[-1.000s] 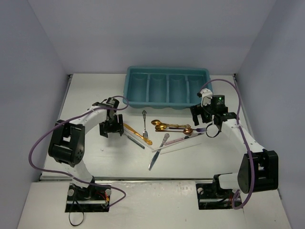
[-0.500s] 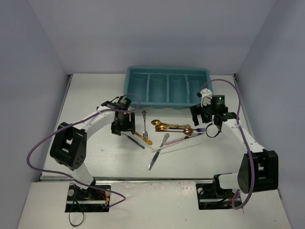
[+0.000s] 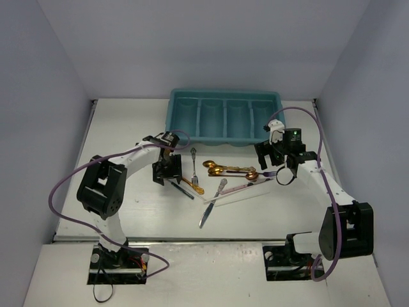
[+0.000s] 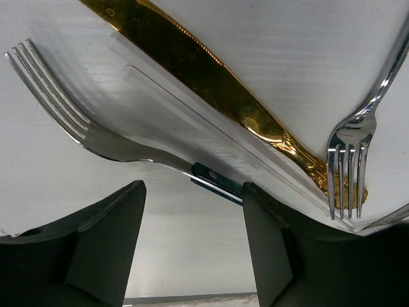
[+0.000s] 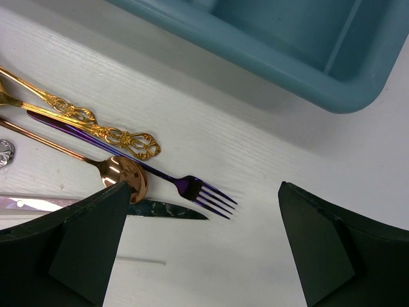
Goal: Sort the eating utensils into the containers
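The left gripper (image 4: pixel 192 192) hangs low over the white counter (image 3: pixel 121 128) with its jaws partly apart and nothing clamped. The dark handle of a silver fork (image 4: pixel 96 137) runs across the gap between its fingertips. Just beyond lie a clear plastic stick (image 4: pixel 192 109) and a gold metal knife (image 4: pixel 192 70), side by side, with a second silver fork (image 4: pixel 348 153) to the right.

The right gripper (image 5: pixel 204 188) is spread wide and holds nothing. It hovers above a purple metal fork (image 5: pixel 185 185), near a copper spoon (image 5: pixel 124 176) and ornate gold handles (image 5: pixel 96 131).

The teal plastic cutlery tray (image 3: pixel 223 93) sits at the far side of the counter. The utensils lie scattered on the counter in front of it.
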Motion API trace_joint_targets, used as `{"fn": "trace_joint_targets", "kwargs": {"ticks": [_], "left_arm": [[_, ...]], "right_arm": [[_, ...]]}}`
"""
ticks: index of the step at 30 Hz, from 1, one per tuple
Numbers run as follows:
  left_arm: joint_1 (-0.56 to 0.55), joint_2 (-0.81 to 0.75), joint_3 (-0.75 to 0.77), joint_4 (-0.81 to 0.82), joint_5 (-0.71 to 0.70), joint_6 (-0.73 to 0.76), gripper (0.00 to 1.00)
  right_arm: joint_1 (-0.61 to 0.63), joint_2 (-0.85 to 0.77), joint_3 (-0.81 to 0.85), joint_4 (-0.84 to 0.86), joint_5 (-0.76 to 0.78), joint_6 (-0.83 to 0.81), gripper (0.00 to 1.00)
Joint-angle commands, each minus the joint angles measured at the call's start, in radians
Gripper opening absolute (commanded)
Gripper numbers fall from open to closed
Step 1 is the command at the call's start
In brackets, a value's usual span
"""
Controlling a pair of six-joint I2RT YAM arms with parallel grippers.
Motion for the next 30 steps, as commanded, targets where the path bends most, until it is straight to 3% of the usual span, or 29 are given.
{"fn": "trace_joint_targets", "kwargs": {"ticks": [1, 7, 13, 20, 26, 30], "left_arm": [[0.017, -0.052, -0.044, 0.001, -0.016, -0.027, 0.57], [0.052, -0.063, -0.091, 0.01, -0.022, -0.033, 0.51], [0.117, -0.07, -0.107, 0.014, -0.025, -0.027, 0.36], [0.222, -0.12, -0.125, 0.007, -0.029, -0.014, 0.26], [0.32, -0.115, -0.095, 0.007, -0.05, 0.055, 0.04], [0.362, -0.101, -0.045, 0.0, -0.069, 0.094, 0.0]], "right_arm": [[-0.01, -0.048, 0.001, 0.037, 0.023, -0.017, 1.0], [-0.016, -0.054, -0.008, 0.038, 0.024, -0.023, 1.0], [-0.018, -0.066, -0.016, 0.037, 0.031, -0.03, 1.0], [-0.02, -0.057, -0.011, 0.037, 0.022, -0.028, 1.0], [-0.02, -0.053, -0.01, 0.04, 0.013, -0.023, 1.0], [-0.02, -0.053, -0.008, 0.039, 0.009, -0.018, 1.0]]}}
